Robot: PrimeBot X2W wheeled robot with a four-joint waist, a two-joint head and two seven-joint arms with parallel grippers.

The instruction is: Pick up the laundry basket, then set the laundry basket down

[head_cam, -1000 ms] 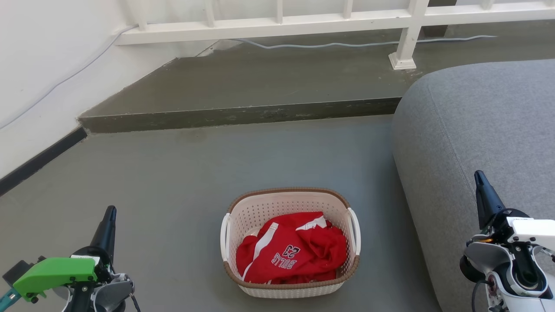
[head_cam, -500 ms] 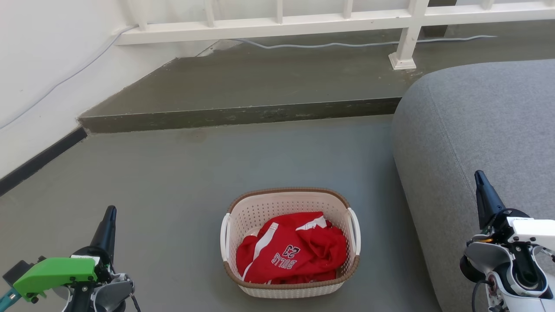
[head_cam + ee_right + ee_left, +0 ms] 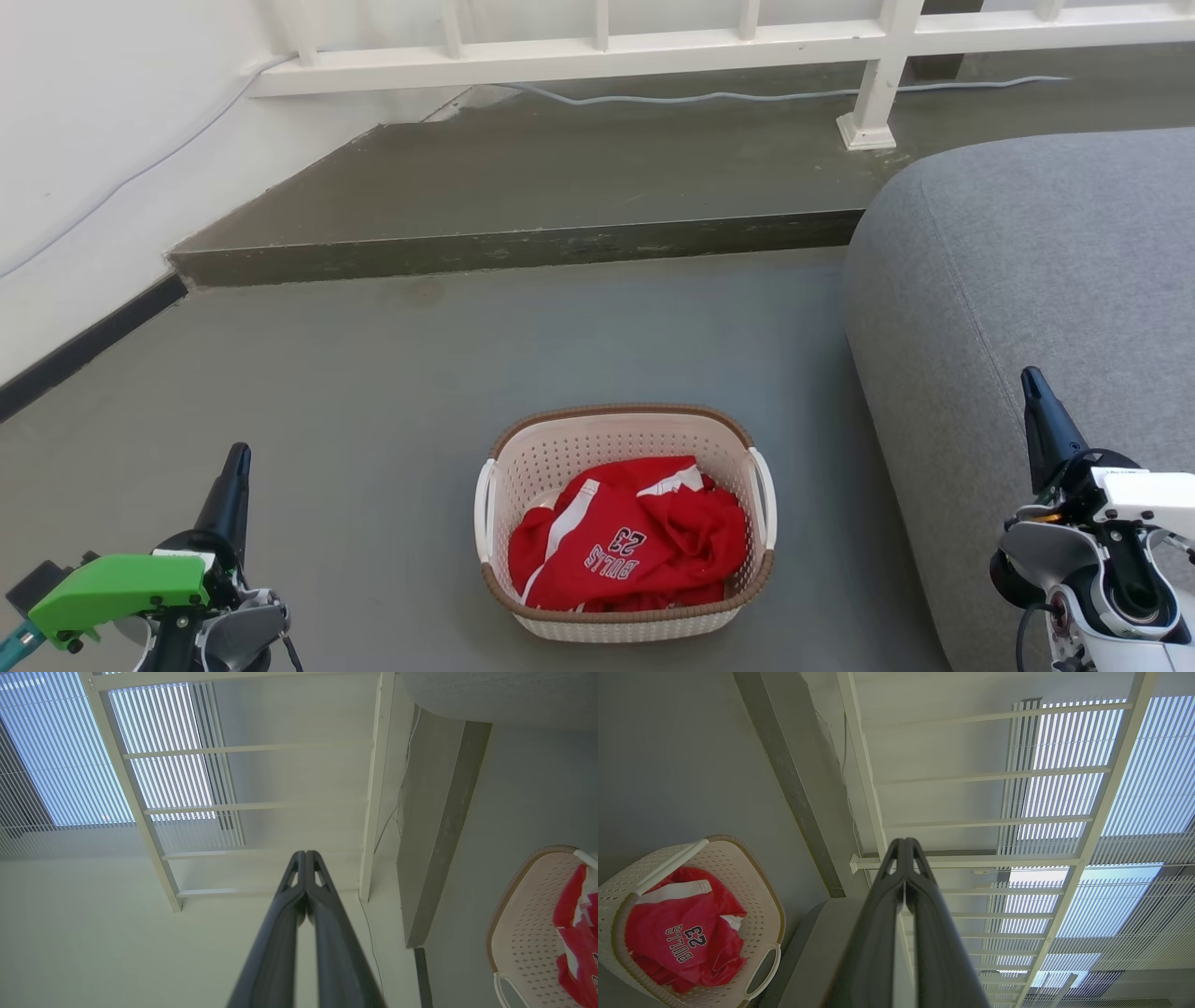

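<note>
Pointing up from the lower left corner of the head view: left gripper (image 3: pixel 240 457), two dark fingers pressed together to a single tip, nothing held; its own wrist view shows the same pair with no gap at the ends. Lower right corner, against the grey sofa (image 3: pixel 1027 261): right gripper (image 3: pixel 1031 378), fingers likewise closed on nothing. Lower centre, between the two grippers and well apart from both: laundry basket (image 3: pixel 597 441), upright on the grey floor (image 3: pixel 373 373), near the sofa's front, with a crumpled red jersey (image 3: pixel 635 546) inside. Its left handle (image 3: pixel 483 509) and right handle (image 3: pixel 766 499) face outward, so the handle-to-handle line runs across the frame, one handle toward each gripper; the basket looks slightly longer along that line, though foreshortening leaves this uncertain. Judged reach: inward and downward for both arms, about equal, with the left tip roughly level with the far rim and the right tip higher in frame. Behind: raised concrete step (image 3: pixel 523 247); then white railing (image 3: pixel 597 51) along the top edge.
</note>
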